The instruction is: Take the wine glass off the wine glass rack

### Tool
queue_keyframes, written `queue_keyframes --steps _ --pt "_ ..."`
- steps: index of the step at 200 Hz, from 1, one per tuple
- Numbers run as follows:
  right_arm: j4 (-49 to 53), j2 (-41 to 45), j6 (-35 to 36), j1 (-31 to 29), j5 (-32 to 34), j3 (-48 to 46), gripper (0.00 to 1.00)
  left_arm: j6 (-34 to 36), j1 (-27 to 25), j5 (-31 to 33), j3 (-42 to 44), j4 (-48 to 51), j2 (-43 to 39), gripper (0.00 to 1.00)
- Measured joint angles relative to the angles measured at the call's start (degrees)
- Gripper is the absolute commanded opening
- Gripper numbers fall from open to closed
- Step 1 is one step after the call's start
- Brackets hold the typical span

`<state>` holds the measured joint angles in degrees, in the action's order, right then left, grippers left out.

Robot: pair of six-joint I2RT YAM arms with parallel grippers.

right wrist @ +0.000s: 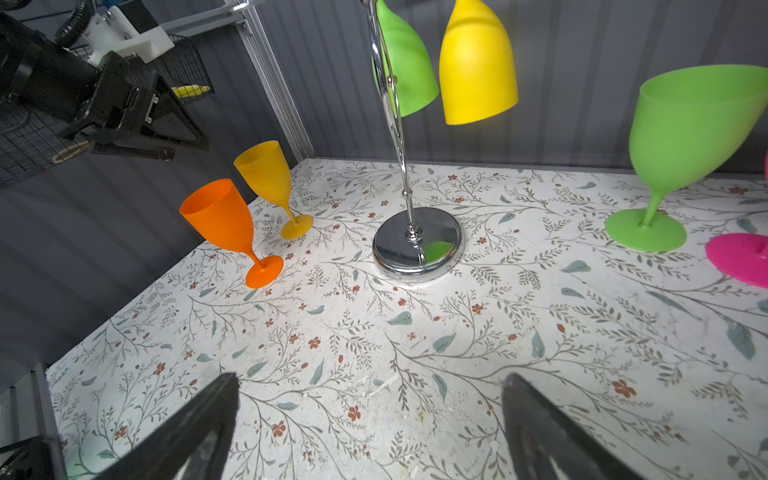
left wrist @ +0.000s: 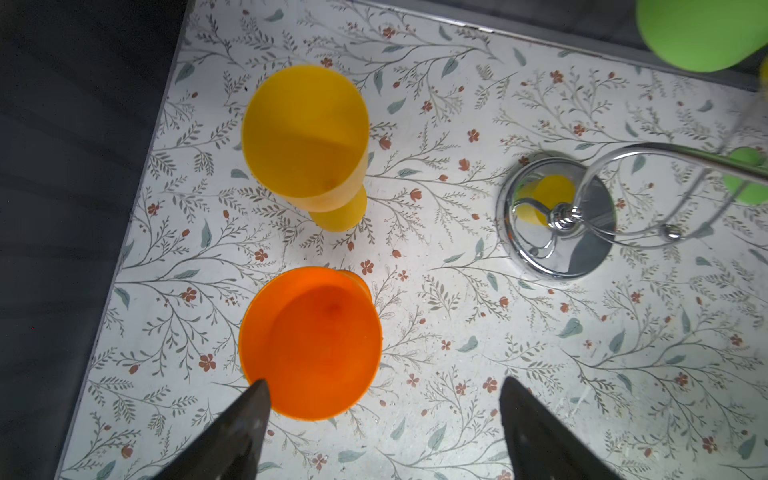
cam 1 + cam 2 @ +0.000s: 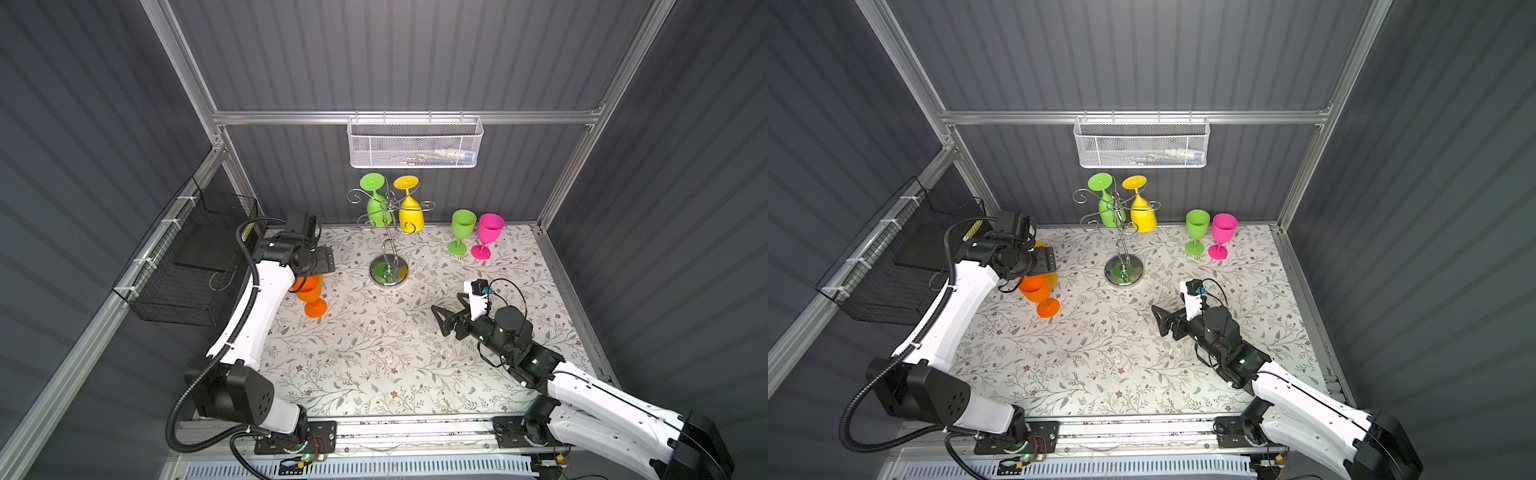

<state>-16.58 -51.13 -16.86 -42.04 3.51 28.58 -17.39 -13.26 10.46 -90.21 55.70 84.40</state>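
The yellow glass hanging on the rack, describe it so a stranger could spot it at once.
Find the tall chrome wire rack near the back wall. Two plastic wine glasses hang upside down from its curled arms. The bright yellow glass hangs right of the lime green glass.

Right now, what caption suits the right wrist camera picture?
Open right gripper faces chrome wire wine glass rack with green plastic glass and yellow plastic glass hanging upside down.
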Motion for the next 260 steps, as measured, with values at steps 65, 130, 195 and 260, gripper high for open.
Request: queue_keyframes --steps 65,130,195,260 --pt "12.2 -8.6 -2.9 0.2 1.0 22.9 0.98 0.2 -8.5 1.4 -5.6 0.0 -1.6 0.89" --pt "22.4 -19.0 -2.7 6.4 -1.0 39.5 0.99 1.2 -10.4 -2.7 -11.0 -0.6 -4.3 0.89" --pt "28.3 -24.7 -4.2 14.3 -6.7 45.9 0.98 3.0 -16.4 -4.5 -20.6 -1.2 2.3 0.9" --pt "28.5 -24.8 -4.4 15.6 -8.9 46.8 0.99 6.1 -17.5 0.5 -26.7 1.0 13.7 0.9"
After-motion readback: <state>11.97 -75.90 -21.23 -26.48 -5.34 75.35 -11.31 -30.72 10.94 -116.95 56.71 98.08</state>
